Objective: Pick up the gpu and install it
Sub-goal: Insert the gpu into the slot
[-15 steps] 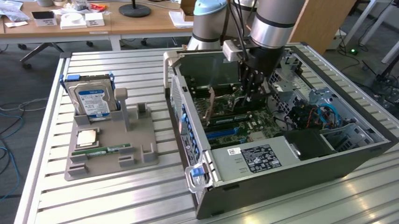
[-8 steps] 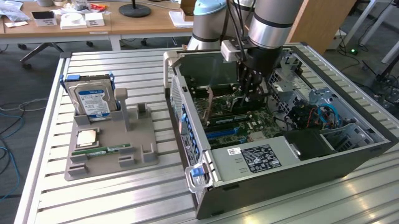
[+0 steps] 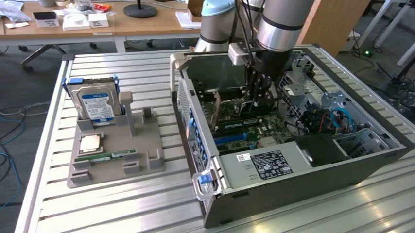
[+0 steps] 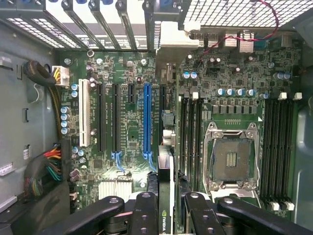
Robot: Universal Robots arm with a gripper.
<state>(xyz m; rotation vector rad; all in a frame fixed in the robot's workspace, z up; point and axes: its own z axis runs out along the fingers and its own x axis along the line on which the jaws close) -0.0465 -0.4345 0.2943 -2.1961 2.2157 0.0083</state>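
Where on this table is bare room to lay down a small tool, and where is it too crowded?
Free: the table slats between the gray holder and the near table edge, and along the computer case near wall. Crowded: inside the case, where the claw holds the gpu.

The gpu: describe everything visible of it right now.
The gpu is seen edge-on from the wrist: a thin dark card with a green strip carrying a logo. The black fingers of the gripper clamp it from both sides, edge toward the green motherboard, inside the open computer case, near the long blue slot. Whether it touches any slot cannot be told.
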